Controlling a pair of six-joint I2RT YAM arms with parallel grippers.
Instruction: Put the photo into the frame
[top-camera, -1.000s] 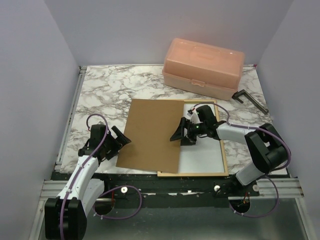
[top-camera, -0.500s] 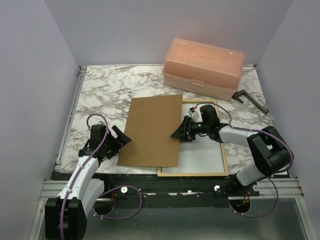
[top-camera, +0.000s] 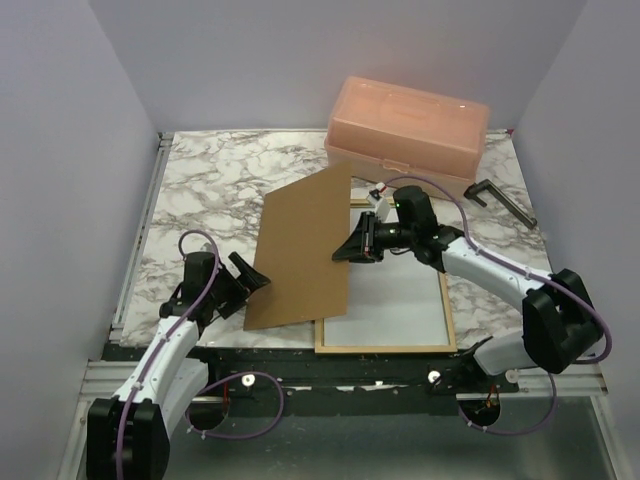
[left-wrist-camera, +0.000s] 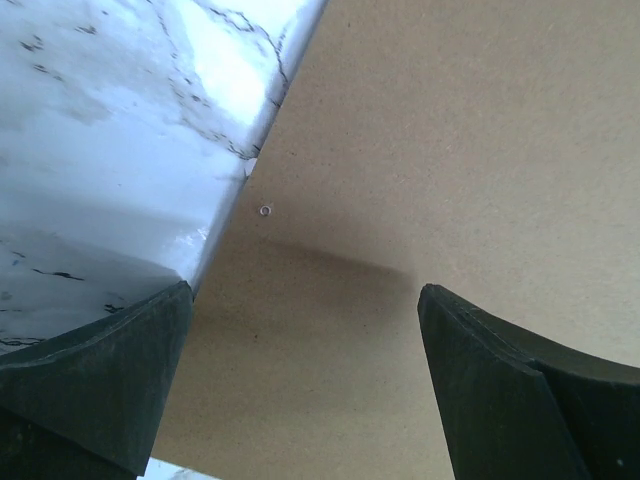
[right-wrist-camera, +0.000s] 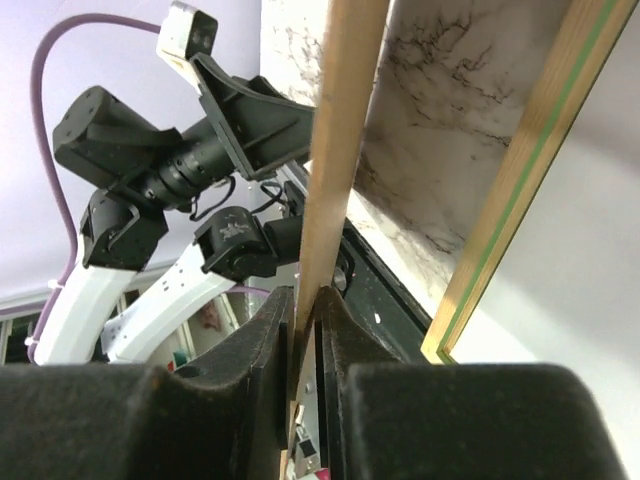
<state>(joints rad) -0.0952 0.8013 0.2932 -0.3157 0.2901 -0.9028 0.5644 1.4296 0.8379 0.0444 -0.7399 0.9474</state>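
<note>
Marble counter (top-camera: 210, 190) is holding the frame (top-camera: 385, 348), with the white-side-up photo (top-camera: 395, 305) lying inside, under the right end effector (top-camera: 345, 252), which is now squeezing the brown board (top-camera: 305, 250) and tipping it up off them; left end effector (top-camera: 250, 285) is gaping open

At bottom centre the right gripper (right-wrist-camera: 305, 300) pinches the thin edge of a brown hardboard panel (right-wrist-camera: 340, 130) that rises to the top edge. Right of it, beyond the marble table (right-wrist-camera: 425, 150), the green-striped frame (right-wrist-camera: 510, 170) slants diagonally. The left arm (right-wrist-camera: 150, 170) and a purple cable (right-wrist-camera: 50, 110) fill the left.
</note>
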